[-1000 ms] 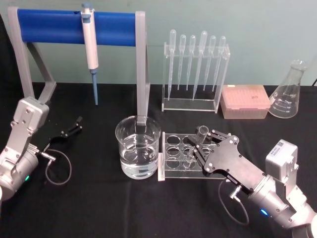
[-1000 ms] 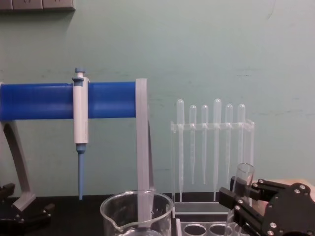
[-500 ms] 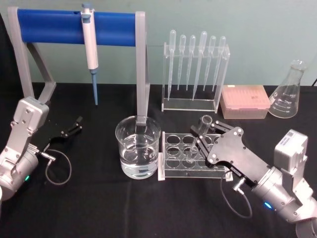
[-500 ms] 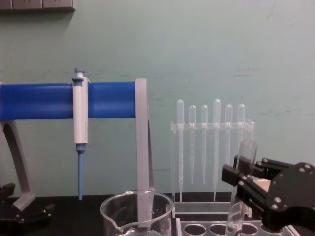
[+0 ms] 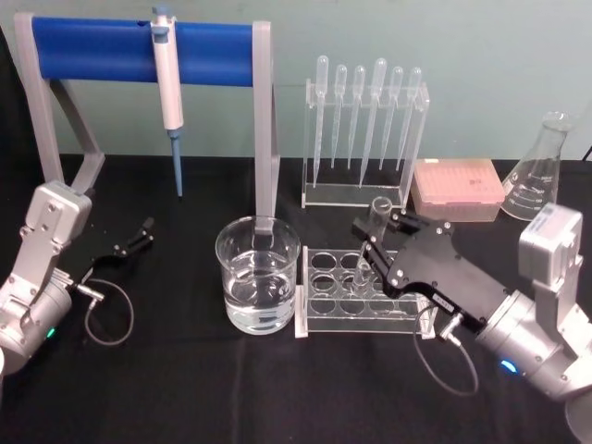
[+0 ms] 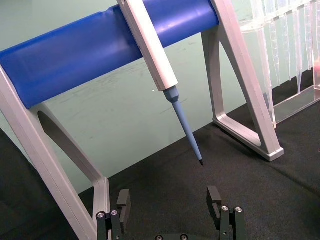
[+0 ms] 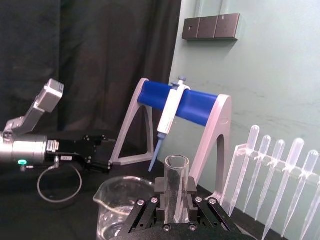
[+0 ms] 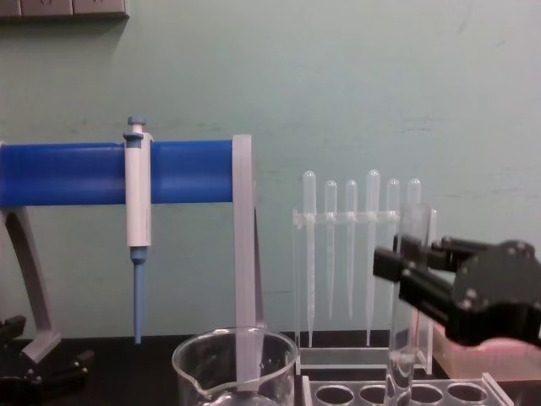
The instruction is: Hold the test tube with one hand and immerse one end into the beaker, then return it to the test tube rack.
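Right gripper (image 5: 373,240) jaws clamped on test tube (image 5: 379,211) over rack (image 5: 319,277), left gripper (image 6: 170,201) jaws apart, empty

Black right pincer (image 5: 366,247), silver wrist (image 5: 535,344), blue light (image 5: 507,366)

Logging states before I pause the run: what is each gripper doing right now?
Left gripper: open, holding nothing.
Right gripper: shut on the test tube.

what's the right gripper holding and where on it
The right gripper clamps the test tube on its upper part, below the open rim; the left gripper holds nothing.
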Motion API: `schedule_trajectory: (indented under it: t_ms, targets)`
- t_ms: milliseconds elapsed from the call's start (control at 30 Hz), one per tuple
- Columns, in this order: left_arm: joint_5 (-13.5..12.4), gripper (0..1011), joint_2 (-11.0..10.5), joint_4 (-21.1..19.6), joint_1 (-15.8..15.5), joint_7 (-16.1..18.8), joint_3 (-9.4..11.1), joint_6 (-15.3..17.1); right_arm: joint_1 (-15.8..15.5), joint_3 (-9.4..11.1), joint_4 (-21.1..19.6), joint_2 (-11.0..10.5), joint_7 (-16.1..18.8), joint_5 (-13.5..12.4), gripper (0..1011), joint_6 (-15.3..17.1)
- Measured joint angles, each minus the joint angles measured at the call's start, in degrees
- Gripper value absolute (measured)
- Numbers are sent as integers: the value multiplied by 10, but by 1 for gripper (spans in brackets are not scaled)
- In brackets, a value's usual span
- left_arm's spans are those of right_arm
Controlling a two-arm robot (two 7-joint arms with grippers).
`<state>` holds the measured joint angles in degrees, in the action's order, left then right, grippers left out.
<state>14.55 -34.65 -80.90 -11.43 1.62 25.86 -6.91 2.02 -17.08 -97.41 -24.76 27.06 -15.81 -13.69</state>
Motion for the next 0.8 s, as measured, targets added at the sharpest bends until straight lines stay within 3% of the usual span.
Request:
schedule_trajectory:
  t_ms: [233, 433, 800]
  targets:
    - [0, 1000, 0, 0, 0, 0, 0, 0, 9, 9, -24, -9, 1, -27, 241, 39]
    - [0, 1000, 0, 0, 0, 0, 0, 0, 22, 20, -42, -21, 3, -71, 241, 89]
    - [0, 1000, 0, 0, 0, 0, 0, 0, 73, 7, -33, -42, 19, -107, 241, 151]
